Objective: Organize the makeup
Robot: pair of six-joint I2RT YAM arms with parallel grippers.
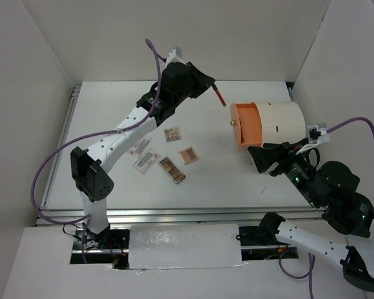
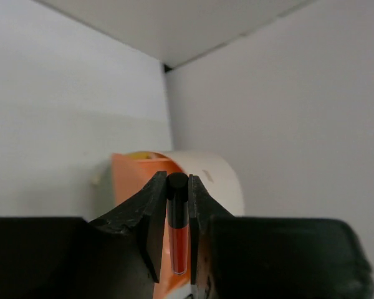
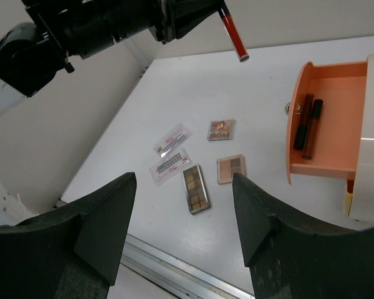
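The left gripper (image 1: 210, 82) jaws are pinching the red stick (image 1: 219, 96), angling it down toward the open orange drawer (image 1: 244, 128) just to its right, while the right gripper (image 3: 184, 187) jaws are hanging spread.

A white cylindrical drawer unit (image 1: 277, 121) is laid on the white table (image 1: 112, 106). Left of the unit, a square palette (image 1: 188, 154), a long palette (image 1: 172, 169) and a small palette (image 1: 172, 134) are placed apart. Farther left, an upper packet (image 1: 139, 147) and a lower packet (image 1: 146, 162) are laid close together.
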